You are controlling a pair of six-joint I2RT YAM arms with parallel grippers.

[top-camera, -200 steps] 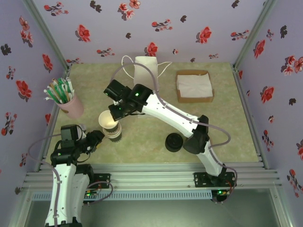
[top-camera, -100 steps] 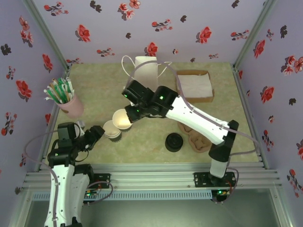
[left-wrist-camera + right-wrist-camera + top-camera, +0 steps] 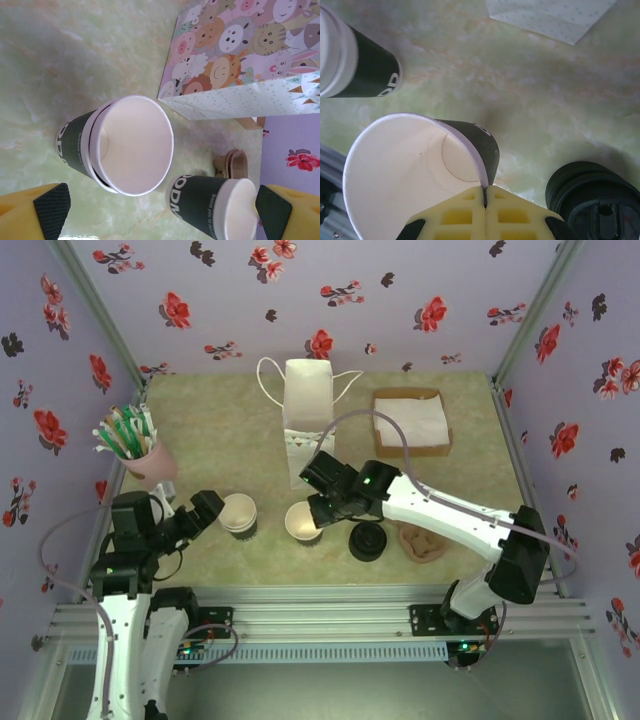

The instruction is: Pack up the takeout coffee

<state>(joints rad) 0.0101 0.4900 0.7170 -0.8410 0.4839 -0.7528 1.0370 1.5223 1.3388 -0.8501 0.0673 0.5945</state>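
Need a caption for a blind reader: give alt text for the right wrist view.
The right gripper pinches the rim of a lidless cup, dark outside, cream inside. A cup stack is upper left, black lids lower right, a bag corner at top.

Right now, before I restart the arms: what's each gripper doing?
Left gripper: open, holding nothing.
Right gripper: shut on the rim of the single paper cup.
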